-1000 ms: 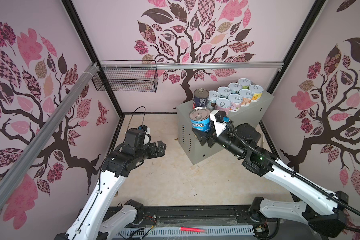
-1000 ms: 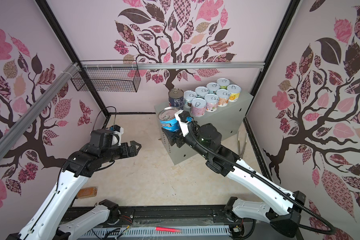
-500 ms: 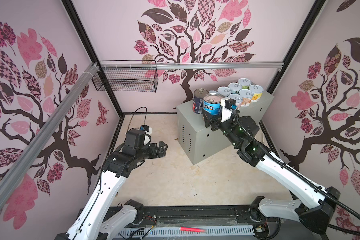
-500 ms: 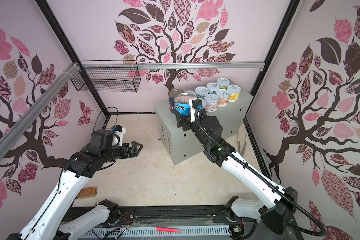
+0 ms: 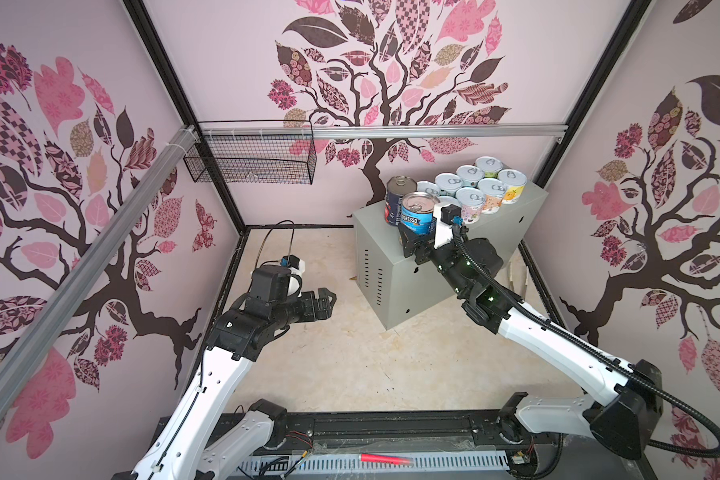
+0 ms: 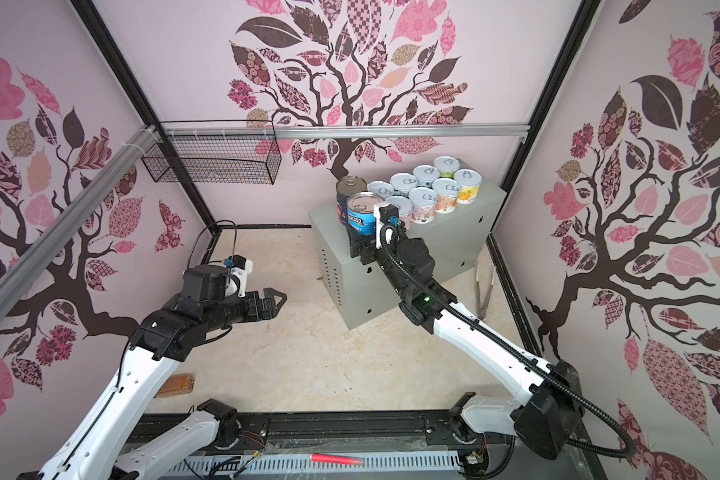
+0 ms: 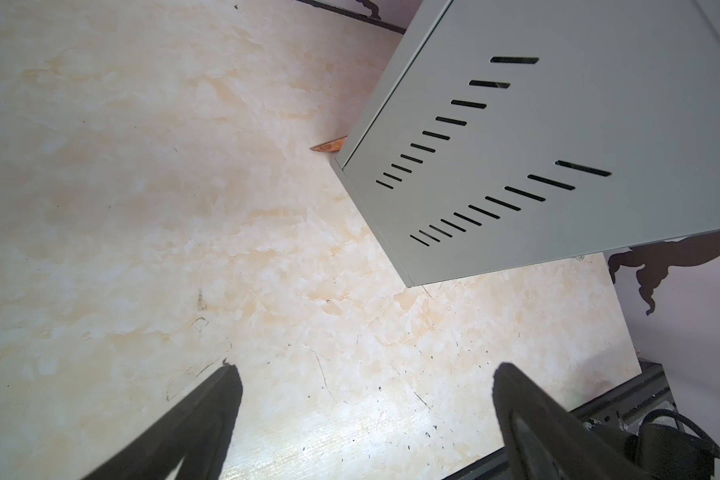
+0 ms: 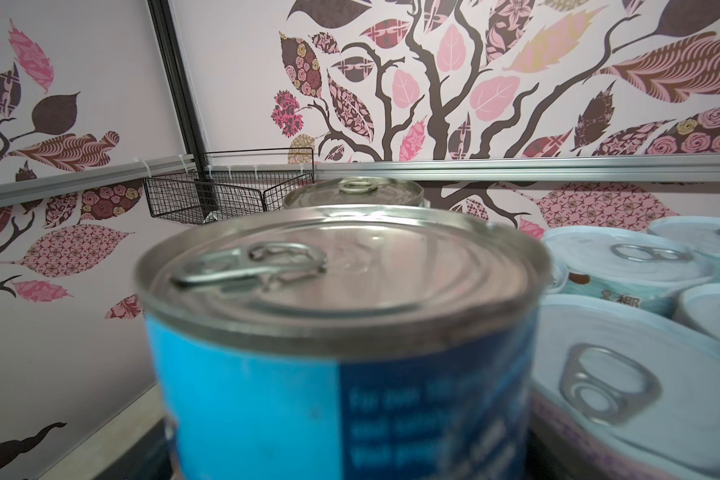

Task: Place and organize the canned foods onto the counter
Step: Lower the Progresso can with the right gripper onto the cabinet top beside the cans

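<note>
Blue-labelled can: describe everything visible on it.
The blue-labelled can is a tall cylinder, upright, with a shiny ribbed metal lid, pull-tab intact, and a blue label with white print. The right gripper clamps its lower body. It is over the counter top, beside the dark-labelled can; whether it rests down is unclear.

You have eight short cans (image 5: 491,189) with pale pull-tab lids, in two rows of four just beside the right gripper (image 5: 417,235). There are two taller ones: one blue-labelled can (image 5: 418,214) between that gripper's fingers and one dark-labelled can (image 5: 396,195) just beyond it. Also list one counter (image 5: 416,286), one wire basket (image 5: 250,160), one pair of tongs (image 6: 485,291), one red marker (image 5: 385,459) and one small amber object (image 6: 175,384).
</note>
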Controlling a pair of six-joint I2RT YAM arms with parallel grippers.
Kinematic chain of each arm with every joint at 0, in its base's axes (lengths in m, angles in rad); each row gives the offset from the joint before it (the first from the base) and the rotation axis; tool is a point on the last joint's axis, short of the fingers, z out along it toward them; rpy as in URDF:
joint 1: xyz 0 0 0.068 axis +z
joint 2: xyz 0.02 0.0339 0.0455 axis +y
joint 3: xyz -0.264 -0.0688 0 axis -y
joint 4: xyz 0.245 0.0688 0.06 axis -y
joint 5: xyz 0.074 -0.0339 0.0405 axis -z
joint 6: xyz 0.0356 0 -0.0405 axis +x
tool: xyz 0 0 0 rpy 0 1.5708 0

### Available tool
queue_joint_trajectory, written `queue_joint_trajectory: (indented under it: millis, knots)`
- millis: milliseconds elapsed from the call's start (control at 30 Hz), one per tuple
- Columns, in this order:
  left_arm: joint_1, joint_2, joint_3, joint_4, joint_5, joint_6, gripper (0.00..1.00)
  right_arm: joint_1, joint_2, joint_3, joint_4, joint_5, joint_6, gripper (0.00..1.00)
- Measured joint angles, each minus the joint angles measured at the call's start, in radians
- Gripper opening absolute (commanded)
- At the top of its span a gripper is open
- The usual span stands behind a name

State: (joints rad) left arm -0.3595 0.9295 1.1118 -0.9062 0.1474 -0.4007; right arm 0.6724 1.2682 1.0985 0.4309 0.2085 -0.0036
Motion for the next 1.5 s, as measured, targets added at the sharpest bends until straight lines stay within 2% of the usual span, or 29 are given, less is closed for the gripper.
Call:
queue_joint_trajectory:
  millis: [333, 967, 1500]
  knots:
    - [0.0, 0.002, -0.002, 0.007, 0.015, -0.003, 0.98, -0.002, 0.02, -0.019, 0.07, -0.001, -0.001, 0.61]
    - [0.0, 0.002, -0.002, 0.006, 0.019, -0.014, 0.98, -0.003, 0.022, -0.024, 0.104, -0.007, -0.009, 0.98]
    - [0.0, 0.01, 0.002, -0.005, 0.022, -0.018, 0.98, -0.005, 0.019, 0.026, 0.137, -0.034, -0.023, 1.0]
